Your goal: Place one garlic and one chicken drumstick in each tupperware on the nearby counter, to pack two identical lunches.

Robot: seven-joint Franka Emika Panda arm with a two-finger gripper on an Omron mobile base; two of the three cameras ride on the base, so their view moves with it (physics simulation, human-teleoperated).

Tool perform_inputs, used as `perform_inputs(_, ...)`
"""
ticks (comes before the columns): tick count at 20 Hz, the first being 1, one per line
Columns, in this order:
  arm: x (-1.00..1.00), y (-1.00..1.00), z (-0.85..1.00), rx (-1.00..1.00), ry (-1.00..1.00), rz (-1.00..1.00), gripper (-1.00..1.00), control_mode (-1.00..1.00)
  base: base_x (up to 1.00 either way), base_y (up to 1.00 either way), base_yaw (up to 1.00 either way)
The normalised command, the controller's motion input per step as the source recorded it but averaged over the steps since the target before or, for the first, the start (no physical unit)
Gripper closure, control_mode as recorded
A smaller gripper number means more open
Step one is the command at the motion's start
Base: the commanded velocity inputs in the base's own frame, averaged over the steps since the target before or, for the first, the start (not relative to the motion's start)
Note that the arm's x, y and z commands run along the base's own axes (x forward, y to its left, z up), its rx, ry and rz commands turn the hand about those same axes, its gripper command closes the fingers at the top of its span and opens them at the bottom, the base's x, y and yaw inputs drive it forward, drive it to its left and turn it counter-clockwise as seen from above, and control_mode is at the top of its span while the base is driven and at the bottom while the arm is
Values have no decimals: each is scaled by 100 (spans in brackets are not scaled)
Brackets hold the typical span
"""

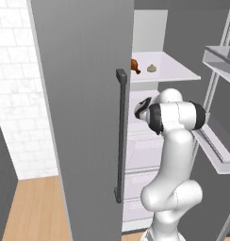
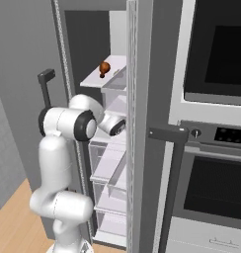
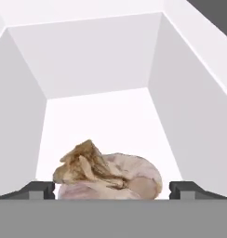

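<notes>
A garlic with a papery brown tip lies on the white floor of a fridge compartment, close up in the hand view. My gripper is open, and its dark fingertips stand one on each side of the garlic without touching it. On the upper fridge shelf lie a brown chicken drumstick and another garlic. The drumstick also shows in the right base view. My hand reaches into the fridge below that shelf. The tupperware and the counter are out of view.
The grey fridge door with its dark handle stands open to the arm's left. White compartment walls close in on both sides of the hand. Drawers sit lower down; a wall oven stands to the right.
</notes>
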Motion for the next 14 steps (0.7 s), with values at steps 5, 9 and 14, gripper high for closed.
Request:
perform_inputs(5, 15, 0, -41, 0, 2, 1, 100, -100, 0, 0, 0)
perform_inputs(9, -3, 7, -46, -1, 0, 6, 100, -100, 0, 0, 0)
perform_inputs(14, -90, 19, -4, -3, -1, 11, 100, -100, 0, 0, 0)
